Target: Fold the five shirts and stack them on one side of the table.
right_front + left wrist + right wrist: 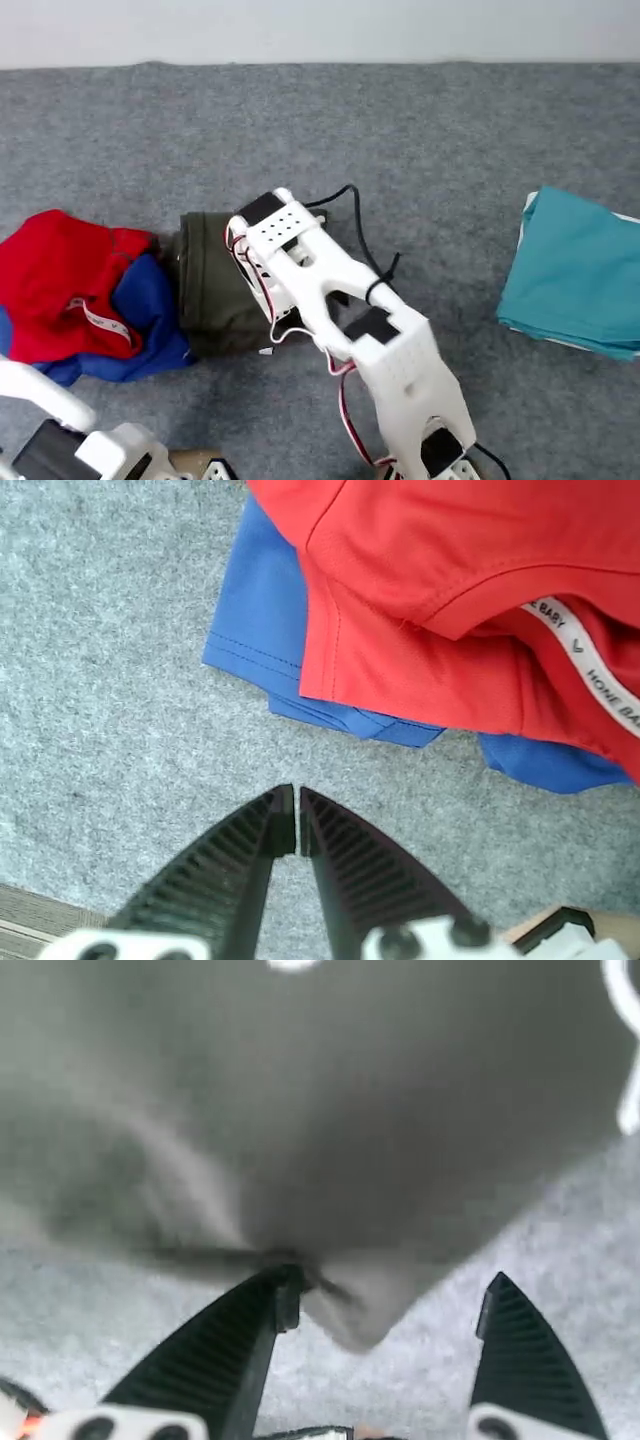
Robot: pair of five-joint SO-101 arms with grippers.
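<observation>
At mid-table, my right gripper (390, 1295), jaws apart, met the edge of the olive shirt (210, 285); folding it seemed in hand, a firm pinch next. My left gripper (298, 805) hung closed near the red shirt (450, 580).

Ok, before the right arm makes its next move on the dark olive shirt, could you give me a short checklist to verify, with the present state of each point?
1. Right end effector open: ok.
2. Dark olive shirt within its reach: ok, a corner lies in the opening.
3. Left end effector clear of the shirts: ok, shut over bare grey carpet.
4. Red shirt and blue shirt folded: not ok, a loose heap, red on blue.
5. Teal shirt folded at the table's side: ok.
6. All five shirts present: cannot tell; I count four colours.
</observation>
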